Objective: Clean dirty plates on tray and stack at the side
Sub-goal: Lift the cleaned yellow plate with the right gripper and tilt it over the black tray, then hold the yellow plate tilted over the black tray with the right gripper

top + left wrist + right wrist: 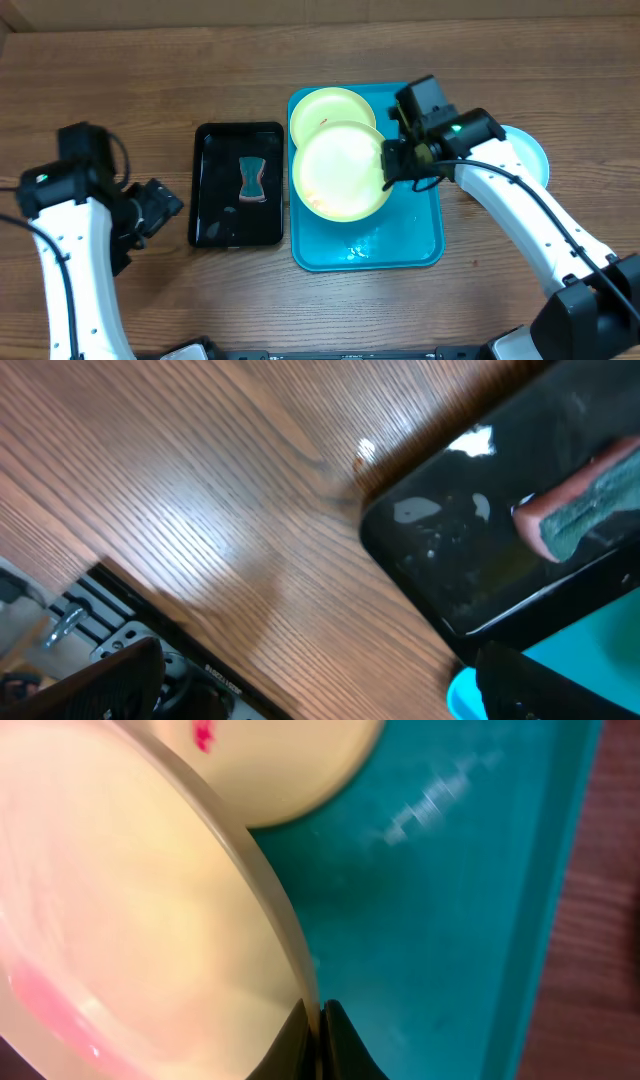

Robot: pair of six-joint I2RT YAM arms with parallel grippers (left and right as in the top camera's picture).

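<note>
My right gripper (388, 165) (320, 1012) is shut on the right rim of a pale yellow-green plate (340, 170) (150, 920), which it holds tilted over the turquoise tray (400, 240) (450, 900). A pink smear shows on its lower part in the right wrist view. Behind it on the tray lies a second yellow-green plate (330, 108) (290, 770) with a red smear. A light blue plate (530, 155) rests on the table right of the tray, partly hidden by the right arm. My left gripper (160, 205) (320, 660) hangs open over bare wood, left of the black tray.
A black tray (237, 185) (470, 560) stands left of the turquoise tray, with a sponge (254, 180) (585, 505) lying in it. Wet patches glisten on both trays. In the left wrist view a metal frame (90, 620) lines the table's near edge.
</note>
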